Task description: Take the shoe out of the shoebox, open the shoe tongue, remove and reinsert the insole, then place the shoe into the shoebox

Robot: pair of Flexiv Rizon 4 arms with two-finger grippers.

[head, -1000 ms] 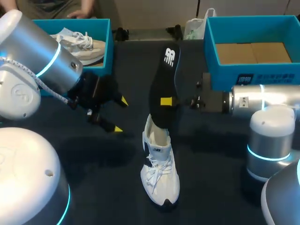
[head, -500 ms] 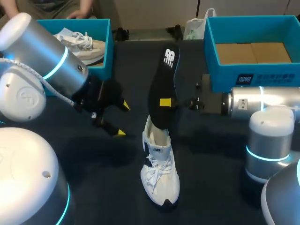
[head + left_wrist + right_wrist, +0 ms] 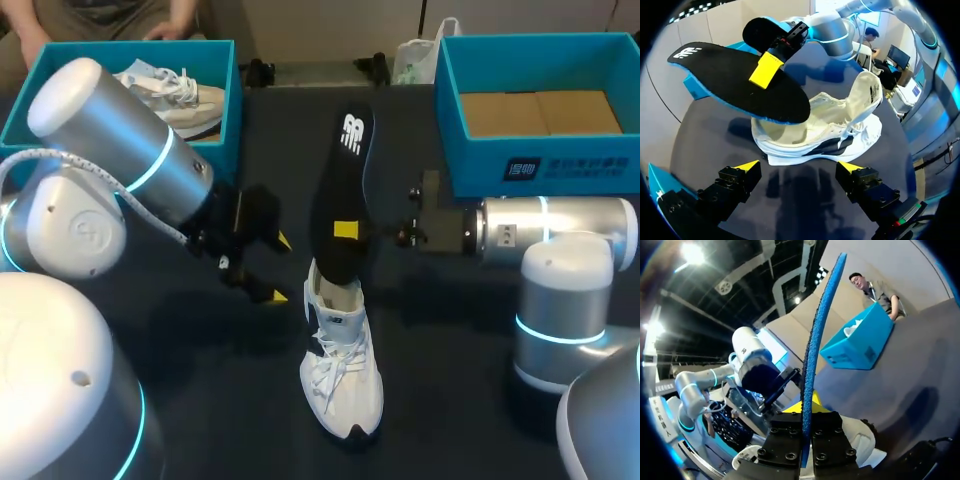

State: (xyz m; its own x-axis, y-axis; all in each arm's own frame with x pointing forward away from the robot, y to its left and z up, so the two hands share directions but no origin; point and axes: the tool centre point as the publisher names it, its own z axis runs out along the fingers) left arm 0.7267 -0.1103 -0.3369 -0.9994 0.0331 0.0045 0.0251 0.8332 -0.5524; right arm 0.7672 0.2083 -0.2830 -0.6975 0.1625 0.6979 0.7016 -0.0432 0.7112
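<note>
A white laced shoe point(image 3: 340, 365) stands on the dark table near the middle, toe toward the front edge. Its tongue is pulled up and the inside lies bare point(image 3: 835, 125). Above its heel the black insole point(image 3: 340, 190) with a blue underside is held tilted, its lower end just over the shoe's mouth. My right gripper point(image 3: 346, 230) is shut on the insole's middle point(image 3: 815, 340), which runs edge-on between its fingers. My left gripper point(image 3: 280, 268) stands open just left of the shoe, nothing between its fingers point(image 3: 800, 167); the shoe's side faces it.
A blue shoebox point(image 3: 228, 90) at the back left holds another pale shoe point(image 3: 170, 90). A second blue shoebox point(image 3: 540, 165) at the back right shows a bare cardboard bottom. My right arm lies across the table just in front of it.
My left arm has swung right, bringing its open gripper closer to the shoe. The right gripper and the insole have shifted slightly left. The shoe has stayed put.
</note>
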